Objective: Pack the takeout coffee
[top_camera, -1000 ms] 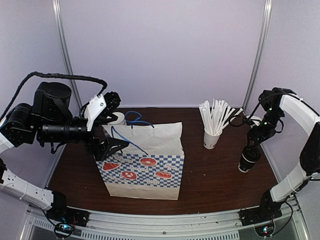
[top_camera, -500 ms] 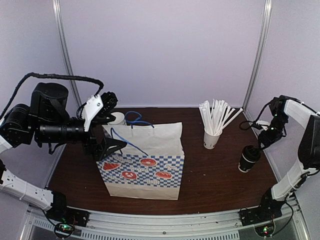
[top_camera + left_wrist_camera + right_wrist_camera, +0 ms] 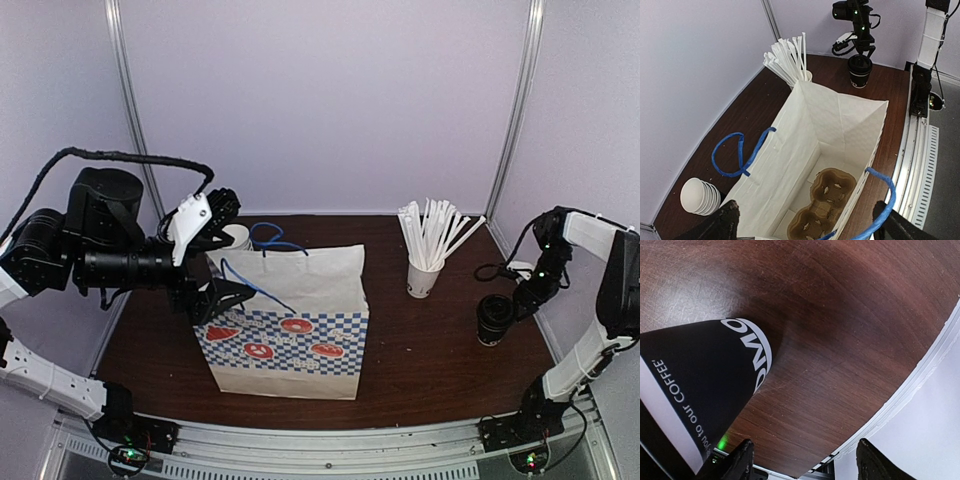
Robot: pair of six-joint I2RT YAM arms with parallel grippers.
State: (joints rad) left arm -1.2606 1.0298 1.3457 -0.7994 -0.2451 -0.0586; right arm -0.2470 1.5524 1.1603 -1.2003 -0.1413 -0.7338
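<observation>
From above, the takeout coffee (image 3: 492, 320) stands on the dark table (image 3: 420, 350) at its far right edge, well apart from the checkered paper bag (image 3: 285, 330), with the white cup of paper-wrapped sticks (image 3: 424, 276) between them. The right gripper (image 3: 512, 307) sits low, just beside the cup on its outer side, and the left gripper (image 3: 215, 257) hangs spread at the bag's left end, near the blue handles (image 3: 262, 240). The left wrist view looks straight into the open bag (image 3: 840, 117). A brown cardboard cup carrier (image 3: 832, 187) lies on its floor, and the left gripper (image 3: 807, 225) has its fingers wide apart, one on either side of the bag's near end, closed on nothing. Whether they touch the paper I cannot tell. A stack of lidless cups (image 3: 700, 196) lies outside the bag. In the right wrist view the right gripper (image 3: 805, 452) is released, and the coffee (image 3: 700, 385) fills the left of the frame, off centre rather than squarely between the fingers. The step in hand looks like the grasp. To do it well, centre the cup between the fingers, close gently on the paper wall below the lid, and lift it upright. Carry it clear of the sticks and lower it into a carrier well while the bag mouth is open.
</observation>
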